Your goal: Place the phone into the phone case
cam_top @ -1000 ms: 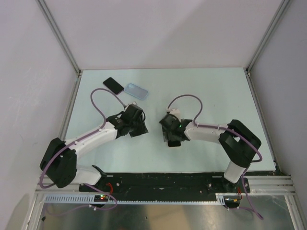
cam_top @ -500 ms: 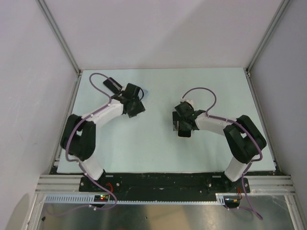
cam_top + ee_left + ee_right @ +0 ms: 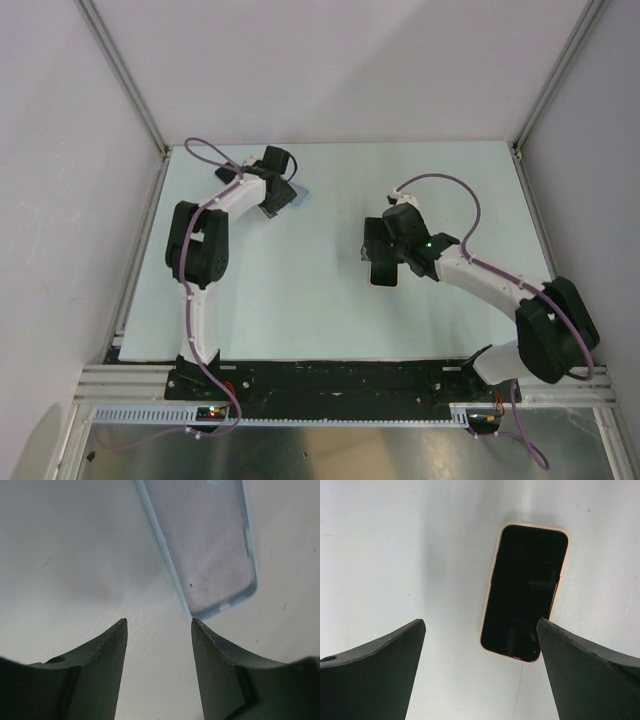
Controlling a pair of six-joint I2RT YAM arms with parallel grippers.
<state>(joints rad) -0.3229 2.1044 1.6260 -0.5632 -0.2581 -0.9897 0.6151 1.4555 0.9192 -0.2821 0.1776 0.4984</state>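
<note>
The light blue translucent phone case (image 3: 210,545) lies flat on the table, up and to the right in the left wrist view. In the top view only a sliver of it (image 3: 300,194) shows beside the left gripper (image 3: 274,194). The left gripper (image 3: 159,621) is open and empty above the table, and its right fingertip (image 3: 196,625) is at the case's near corner. A phone (image 3: 525,592) with a black screen and a peach rim lies face up under the right gripper (image 3: 481,621). That gripper is open and empty above it, and it also shows in the top view (image 3: 384,258).
The pale table (image 3: 300,290) is walled on three sides by white panels with metal posts. The left arm (image 3: 200,250) stretches to the back left corner. The right arm (image 3: 490,285) reaches toward the middle. A black base rail (image 3: 330,380) runs along the near edge.
The left arm has swung from mid-table to the back left, over the case, and now covers part of the black slab there. The right gripper has moved back and to the right.
</note>
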